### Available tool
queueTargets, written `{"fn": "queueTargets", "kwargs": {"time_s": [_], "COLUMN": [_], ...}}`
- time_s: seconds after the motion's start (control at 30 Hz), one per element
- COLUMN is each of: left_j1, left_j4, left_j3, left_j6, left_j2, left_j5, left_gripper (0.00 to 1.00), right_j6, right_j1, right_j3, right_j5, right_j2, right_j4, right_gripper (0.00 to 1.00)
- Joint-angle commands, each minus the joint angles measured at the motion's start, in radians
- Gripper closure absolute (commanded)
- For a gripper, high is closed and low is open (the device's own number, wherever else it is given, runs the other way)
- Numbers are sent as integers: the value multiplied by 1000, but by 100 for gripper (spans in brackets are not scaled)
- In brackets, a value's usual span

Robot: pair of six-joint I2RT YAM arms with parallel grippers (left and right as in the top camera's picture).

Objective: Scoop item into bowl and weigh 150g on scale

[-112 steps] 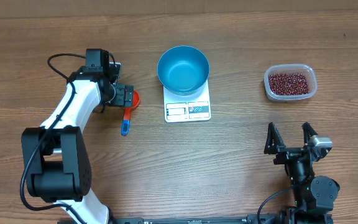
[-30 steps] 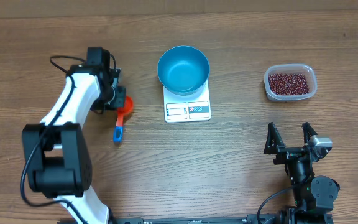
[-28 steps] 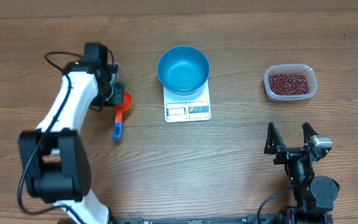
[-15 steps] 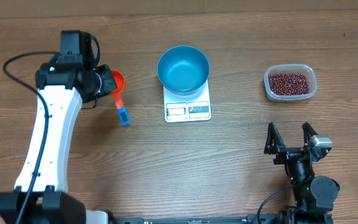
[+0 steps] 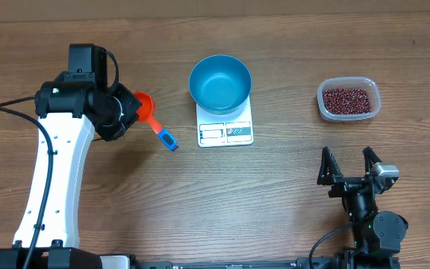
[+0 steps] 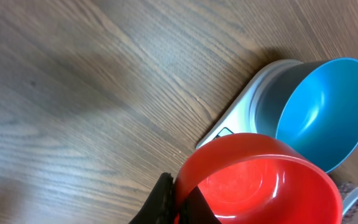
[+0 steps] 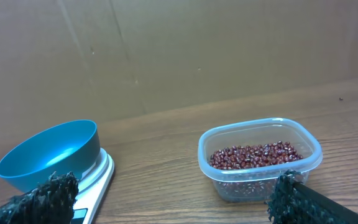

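Note:
A blue bowl [image 5: 220, 82] stands empty on the white scale [image 5: 225, 132] at the table's middle back. Dark red beans [image 5: 346, 99] fill a clear tub [image 5: 349, 113] at the right. My left gripper [image 5: 128, 112] is shut on the rim of an orange-red scoop [image 5: 146, 109], whose blue-tipped handle points toward the scale. In the left wrist view the empty scoop [image 6: 266, 180] sits pinched between the black fingers [image 6: 165, 198], with the bowl [image 6: 325, 112] just beyond. My right gripper [image 5: 347, 166] stands open near the front edge, holding nothing, and faces the tub [image 7: 260, 158] and the bowl [image 7: 51, 155].
The tub of beans [image 7: 257, 155] lies well to the right of the scale [image 7: 98, 177]. A brown cardboard wall [image 7: 179, 56] runs along the table's far side. The left arm's white links [image 5: 51, 179] reach over the left part of the table.
The left arm has lifted the scoop off the table and swung it, so the handle now points down-right toward the scale. The right arm has not moved.

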Motion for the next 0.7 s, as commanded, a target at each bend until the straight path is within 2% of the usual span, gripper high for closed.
{"fn": "queueTargets", "kwargs": {"time_s": [0.0, 0.67], "left_j1": [5, 5], "left_j4": [-16, -39], "left_j3": [21, 21], "left_j6": [-61, -57], "left_j2": [-20, -20], "left_j5": [24, 22], "left_gripper": [96, 96], "right_j6": [5, 5], "right_j1": [5, 5], "right_j3": [-11, -11], "right_j5": [11, 11], "right_j2": [-10, -10], "right_j4": [3, 3], "right_gripper": [0, 0]}}
